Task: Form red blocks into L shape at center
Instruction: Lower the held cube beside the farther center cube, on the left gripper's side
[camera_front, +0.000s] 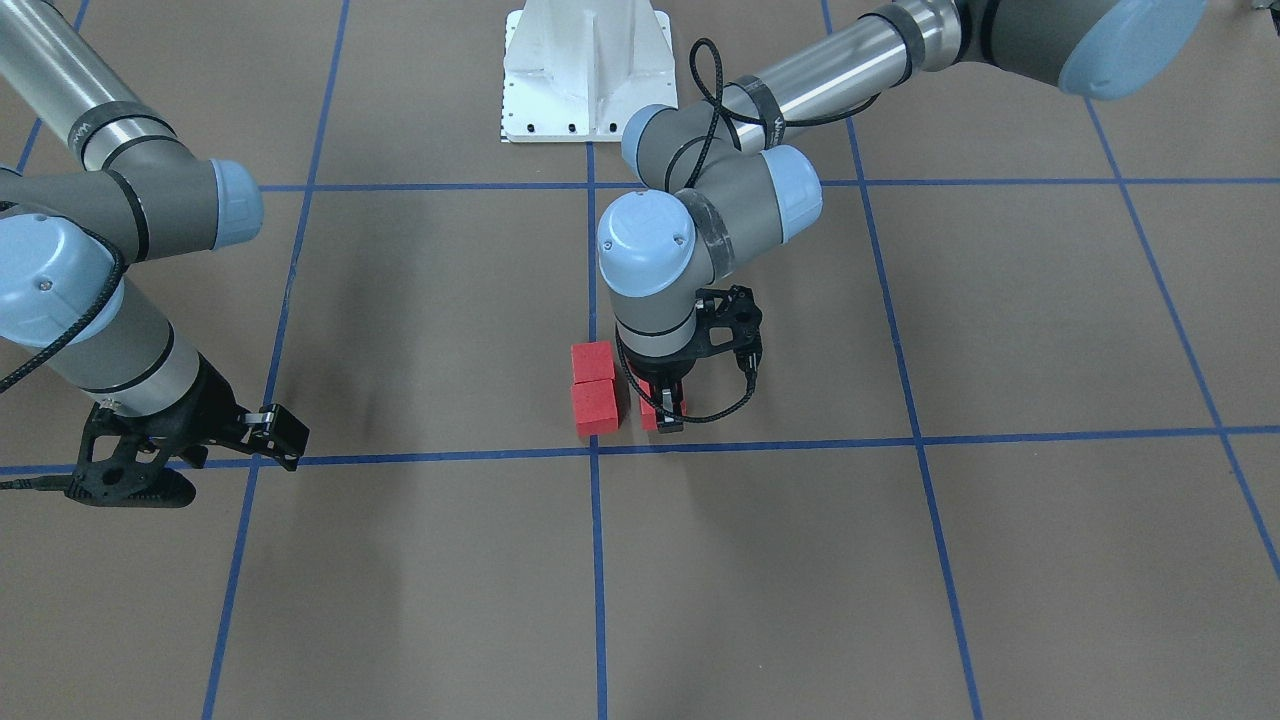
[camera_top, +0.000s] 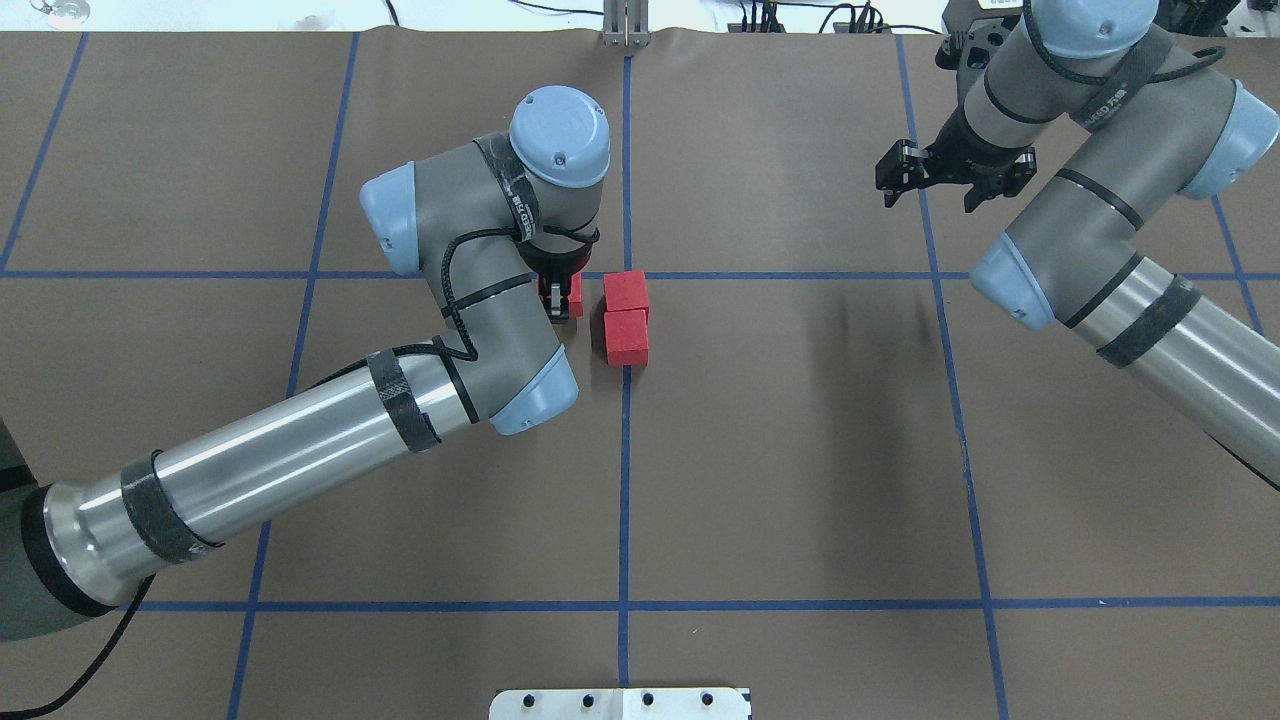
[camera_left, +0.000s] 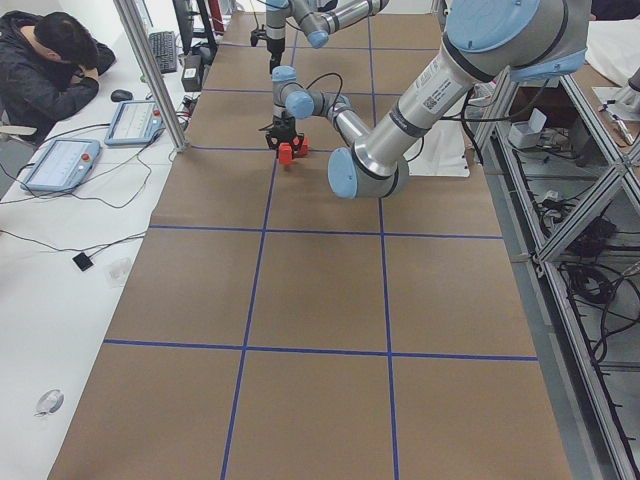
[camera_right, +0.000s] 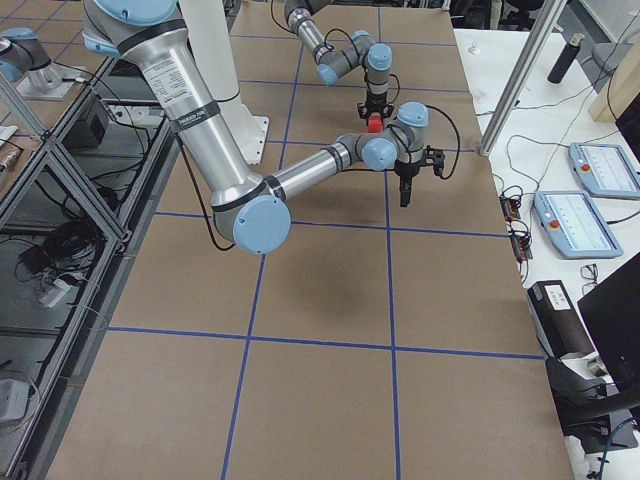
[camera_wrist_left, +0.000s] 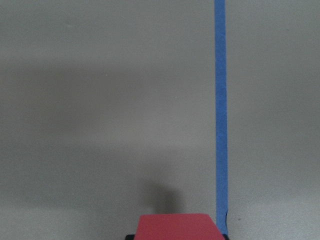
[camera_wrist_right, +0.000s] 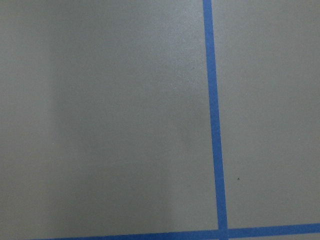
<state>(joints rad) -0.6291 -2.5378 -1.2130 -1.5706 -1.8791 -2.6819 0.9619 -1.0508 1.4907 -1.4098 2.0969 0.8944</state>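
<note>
A small matte red cube (camera_top: 575, 293) is gripped between the closed fingers of the left claw (camera_top: 560, 300), just beside the crossing of thin blue tape lines (camera_top: 627, 275) at the middle of the brown gridded desk (camera_top: 800, 450). Two more red cubes (camera_top: 627, 338) are set touching in a short column that ends at that crossing. The held cube is level with the column's end cube (camera_top: 626, 291), a narrow gap apart. To close the L well, the held cube should be slid sideways until its face meets the end cube squarely, with edges kept parallel. It should be pushed no further, so that the column is not shifted. Release is best followed by a straight lift. The right claw (camera_top: 950, 178) is seen well apart; it is open.
</note>
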